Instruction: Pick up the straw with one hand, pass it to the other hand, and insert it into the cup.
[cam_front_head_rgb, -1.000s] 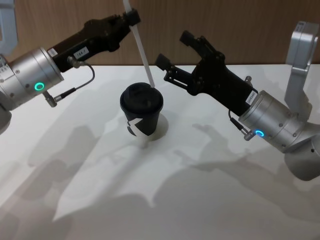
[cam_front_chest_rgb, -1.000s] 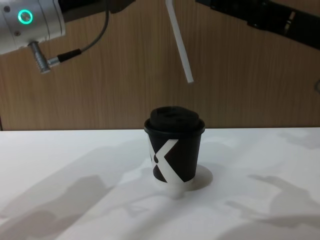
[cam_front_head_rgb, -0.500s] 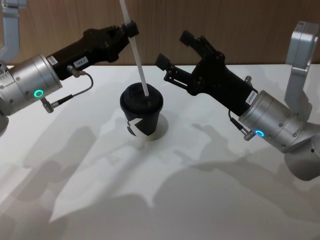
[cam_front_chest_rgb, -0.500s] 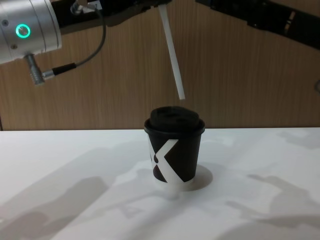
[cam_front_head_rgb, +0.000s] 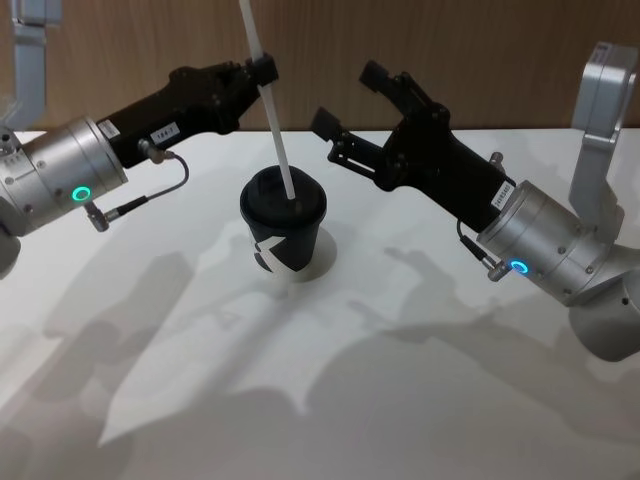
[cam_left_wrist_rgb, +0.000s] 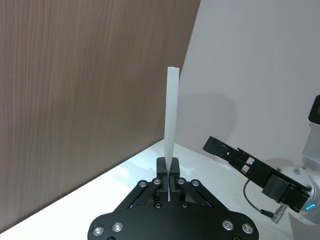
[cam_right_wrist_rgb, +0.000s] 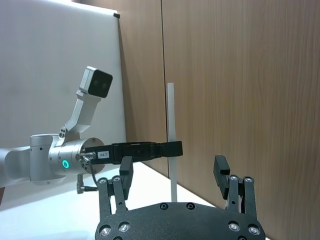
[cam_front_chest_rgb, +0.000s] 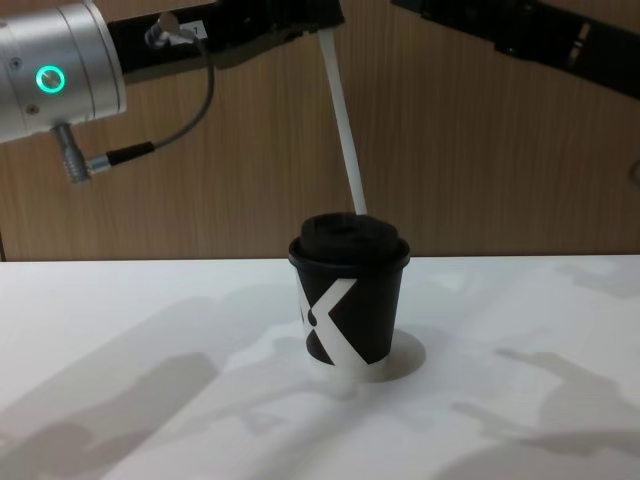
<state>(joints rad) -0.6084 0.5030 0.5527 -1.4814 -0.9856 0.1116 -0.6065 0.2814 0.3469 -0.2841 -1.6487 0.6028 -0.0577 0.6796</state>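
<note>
While the left gripper (cam_front_head_rgb: 262, 72) pinches the straw (cam_front_head_rgb: 272, 112), its tip has dropped onto the cup (cam_front_head_rgb: 283, 232) lid; the right gripper (cam_front_head_rgb: 350, 100) hovers spread.

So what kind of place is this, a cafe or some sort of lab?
Most likely a robot test bench, not a cafe: a plain white table against a wood-panel wall, bare but for one lidded black cup, with the left hand holding a straw over it.

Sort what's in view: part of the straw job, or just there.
Part of the job:
long thin white plastic straw
small black lidded paper cup
left gripper, gripping the straw
right gripper, open

Just there:
white table
wooden wall panel
</note>
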